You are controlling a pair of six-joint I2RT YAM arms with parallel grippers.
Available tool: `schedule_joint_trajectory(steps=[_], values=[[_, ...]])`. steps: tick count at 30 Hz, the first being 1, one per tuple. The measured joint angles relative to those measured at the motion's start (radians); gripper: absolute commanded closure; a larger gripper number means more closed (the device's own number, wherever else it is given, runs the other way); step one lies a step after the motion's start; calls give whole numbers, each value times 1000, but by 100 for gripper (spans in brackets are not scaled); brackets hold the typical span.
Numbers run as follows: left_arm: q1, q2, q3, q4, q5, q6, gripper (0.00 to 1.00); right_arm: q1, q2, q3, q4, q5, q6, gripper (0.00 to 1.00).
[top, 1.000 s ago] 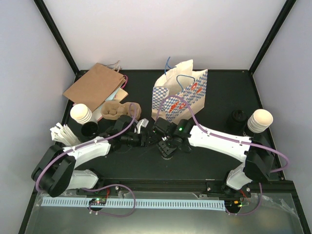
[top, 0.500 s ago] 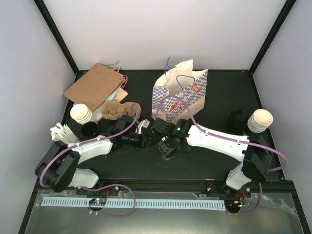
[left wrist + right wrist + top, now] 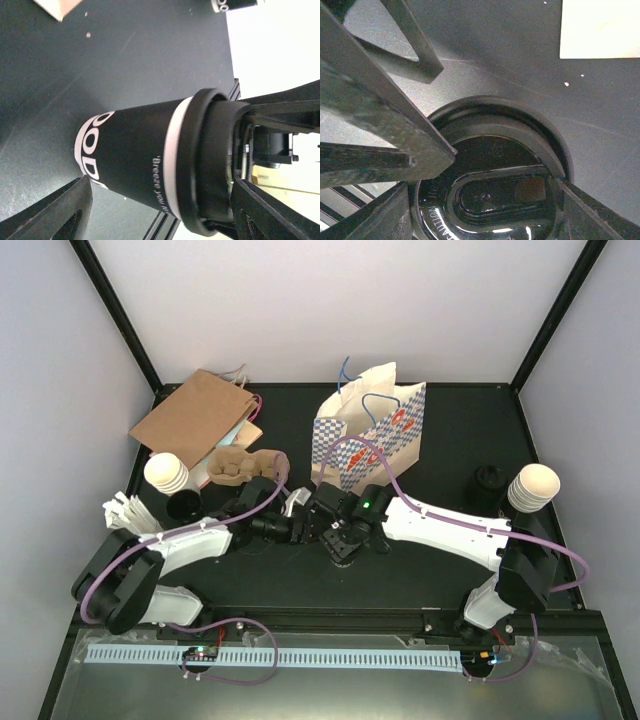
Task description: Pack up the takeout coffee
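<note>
A takeout coffee, a black paper cup (image 3: 135, 155) with white lettering and a black lid (image 3: 495, 200), stands mid-table (image 3: 342, 545). My right gripper (image 3: 487, 210) comes down on it from above, its fingers pressed to opposite sides of the lid rim (image 3: 342, 537). My left gripper (image 3: 162, 200) reaches in sideways from the left (image 3: 305, 525), rolled on its side. Its jaws stand wide, one near the cup's base and one by the lid. One left finger (image 3: 385, 100) crosses over the lid's edge.
A blue-and-white checked paper bag (image 3: 370, 435) stands open just behind the cup. A brown bag (image 3: 195, 415), a cardboard carrier (image 3: 240, 465), stacked cream cups (image 3: 165, 473) and a dark cup (image 3: 183, 506) lie left. More cream cups (image 3: 533, 487) and a black cup (image 3: 488, 483) stand right.
My left gripper has slid a little to the right toward the cup and its jaws have widened. The right gripper and the cup have stayed put.
</note>
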Motion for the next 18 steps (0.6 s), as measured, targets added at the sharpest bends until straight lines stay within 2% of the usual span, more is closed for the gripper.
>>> schedule_joint_trajectory(steps=[8,18], values=[[-35,92,61,-32,20,32,21,0,0,2,-2,2,3,33],[-43,94,130,-167,-37,121,22,2,6,37,-39,25,45,17]])
